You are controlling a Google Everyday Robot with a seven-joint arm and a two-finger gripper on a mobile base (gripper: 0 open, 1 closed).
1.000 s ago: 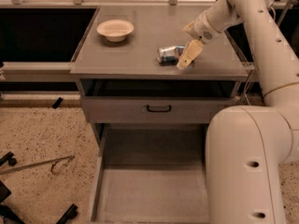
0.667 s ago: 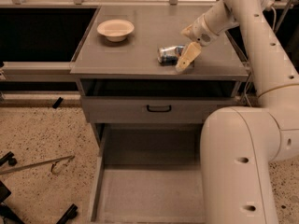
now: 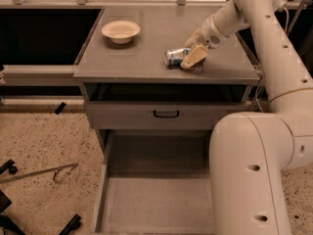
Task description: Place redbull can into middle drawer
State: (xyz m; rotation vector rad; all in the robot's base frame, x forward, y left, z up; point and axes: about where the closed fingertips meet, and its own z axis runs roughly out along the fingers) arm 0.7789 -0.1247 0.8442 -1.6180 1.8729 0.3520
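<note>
The redbull can (image 3: pixel 174 57) lies on its side on the grey cabinet top (image 3: pixel 146 43), right of centre. My gripper (image 3: pixel 193 49) reaches down from the upper right and is open at the can's right end. One cream finger (image 3: pixel 193 58) is in front of the can and the other is behind it. The can rests on the top, not lifted. The middle drawer (image 3: pixel 151 204) is pulled out below, a wide grey tray with a flat bare floor.
A cream round bowl (image 3: pixel 121 31) stands at the back left of the cabinet top. A shut grey drawer front with a small black handle (image 3: pixel 166 114) sits above the open drawer. My arm's large white links (image 3: pixel 249 175) cover the right side. Speckled floor with black cart wheels (image 3: pixel 7 168) lies at left.
The gripper stays at the can's right end and the can has not moved. The near arm link covers more of the right side.
</note>
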